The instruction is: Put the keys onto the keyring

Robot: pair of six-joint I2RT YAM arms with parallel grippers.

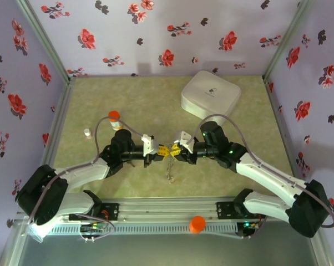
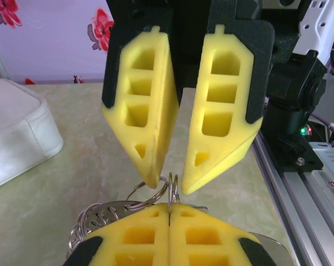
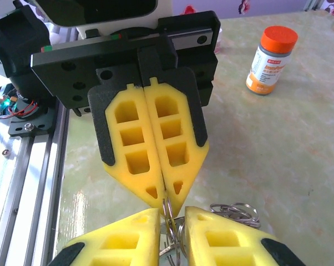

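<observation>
Started at 6 o'clock, at the rail (image 1: 156,213) with an orange cap (image 1: 197,223) resting on it; nothing there for this step.

Met the work at the middle of the worktop (image 1: 139,185). Found the left fingers (image 2: 128,238) clenched flat together on the keyring (image 2: 171,193), pinching its thin wire loops upright at the very tips. Found the right fingers (image 2: 156,138) opposite, at 3 o'clock of the pinch, parted a little and straddling the same loops without clamping them. Noted a metal bunch (image 2: 103,215) of further loops and flat silver just beside the left pair. Traced the rest of the keyring dangling toward 6 o'clock below the pinch in the top view. Could not pick out the keys in that metal with any certainty.

Judged the step to be a handover or a threading at the ring, with both pairs nose to nose. Called for a steady left hold and no twisting, to keep the loop edge-on to the other pair. Called for closing the right pair slowly, and only once centred on a single wire rather than across two, to avoid flicking the springy ring out. Wanted the dangling part kept free of the foam.

Farther off, left alone the orange-capped vial (image 1: 116,119) at 10 o'clock, a small white item (image 1: 87,133) near it, and the white box (image 1: 210,93) at 1 o'clock, all well apart from the pinch.
</observation>
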